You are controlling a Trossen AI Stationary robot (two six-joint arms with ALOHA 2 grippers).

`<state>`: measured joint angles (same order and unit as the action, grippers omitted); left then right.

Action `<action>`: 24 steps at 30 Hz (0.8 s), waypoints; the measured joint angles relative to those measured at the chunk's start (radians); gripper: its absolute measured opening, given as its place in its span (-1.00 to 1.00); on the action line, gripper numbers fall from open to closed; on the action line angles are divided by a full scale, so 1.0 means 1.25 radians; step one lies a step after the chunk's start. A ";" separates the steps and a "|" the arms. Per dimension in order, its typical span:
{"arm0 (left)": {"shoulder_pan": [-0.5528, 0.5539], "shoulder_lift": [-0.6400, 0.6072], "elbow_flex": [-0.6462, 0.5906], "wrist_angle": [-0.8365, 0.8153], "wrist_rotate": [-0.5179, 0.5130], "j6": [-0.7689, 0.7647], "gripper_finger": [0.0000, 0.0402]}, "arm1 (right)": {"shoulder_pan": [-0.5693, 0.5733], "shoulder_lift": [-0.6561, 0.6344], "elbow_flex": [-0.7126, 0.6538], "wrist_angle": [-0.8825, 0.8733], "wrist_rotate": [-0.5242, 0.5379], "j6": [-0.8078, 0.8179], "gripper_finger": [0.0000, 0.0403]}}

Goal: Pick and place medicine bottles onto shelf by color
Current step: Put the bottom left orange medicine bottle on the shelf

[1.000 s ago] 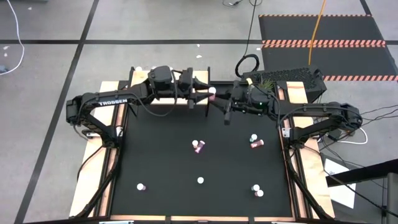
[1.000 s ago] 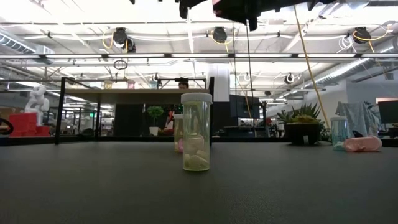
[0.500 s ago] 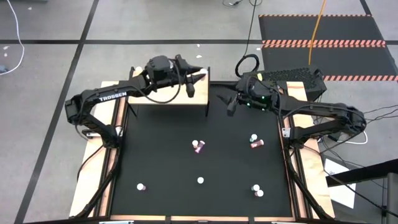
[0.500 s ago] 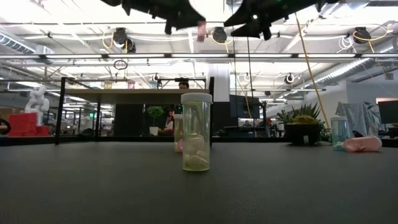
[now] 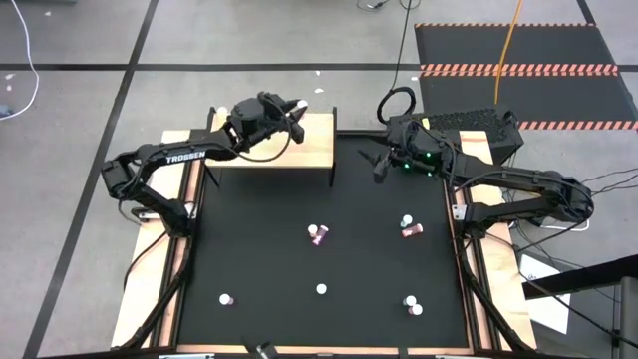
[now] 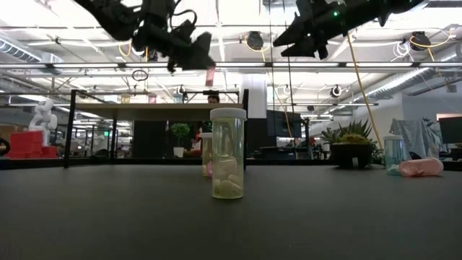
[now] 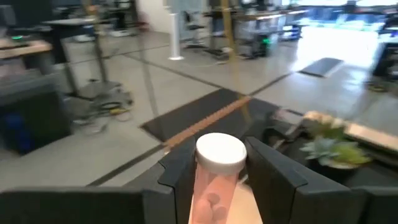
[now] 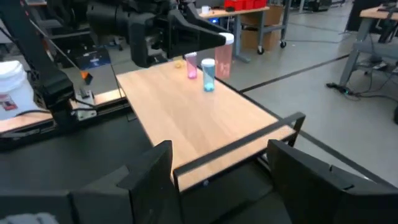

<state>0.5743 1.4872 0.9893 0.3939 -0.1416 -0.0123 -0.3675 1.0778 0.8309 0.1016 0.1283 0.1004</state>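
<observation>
My left gripper (image 5: 292,106) hangs over the far part of the shelf (image 5: 269,150), a light-wood board on a black frame at the table's far left. It is shut on a pink medicine bottle (image 7: 214,186) with a white cap (image 7: 219,152). My right gripper (image 8: 221,168) stands open with nothing between its fingers, in the air off the shelf's right end (image 5: 377,165). A pink bottle (image 8: 191,65) and a blue one (image 8: 208,75) stand upright on the shelf. Several more bottles stand or lie on the black mat, such as a pair (image 5: 317,234) mid-table. My left gripper pinches the pink bottle's body (image 7: 210,196) just below the cap, one finger (image 7: 180,180) on either side. The fingers run about level, reaching in from the table's left. The bottle stands upright, cap up, lifted clear above the shelf board (image 8: 224,55).
A pale bottle (image 6: 229,153) stands near the table's middle; a lying pink one (image 6: 421,167) and an upright one (image 6: 393,153) are at the right. A potted plant (image 6: 352,144) sits at the far right behind my right arm. The mat's near half (image 5: 269,269) is mostly bare.
The two grippers stood together at the pink bottle off the shelf's right end and have parted. The bottle stays with my left gripper, which swung toward the table's left over the shelf and came lower. My right gripper drew back toward the table's right.
</observation>
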 joint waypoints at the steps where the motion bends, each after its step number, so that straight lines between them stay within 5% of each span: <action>1: -0.003 0.000 -0.022 0.021 -0.023 -0.006 -0.34 | -0.004 0.000 -0.004 -0.001 -0.001 0.001 0.28; 10: -0.020 0.000 -0.170 0.260 -0.098 -0.058 -0.34 | -0.039 0.000 -0.011 0.008 -0.036 -0.007 0.28; 24: -0.023 0.079 -0.184 0.350 -0.135 -0.058 -0.34 | -0.078 0.000 -0.011 0.029 -0.099 -0.006 0.28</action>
<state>0.5451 1.5860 0.7593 0.8313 -0.3109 -0.0851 -0.4652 1.0782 0.8165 0.1379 0.0045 0.0924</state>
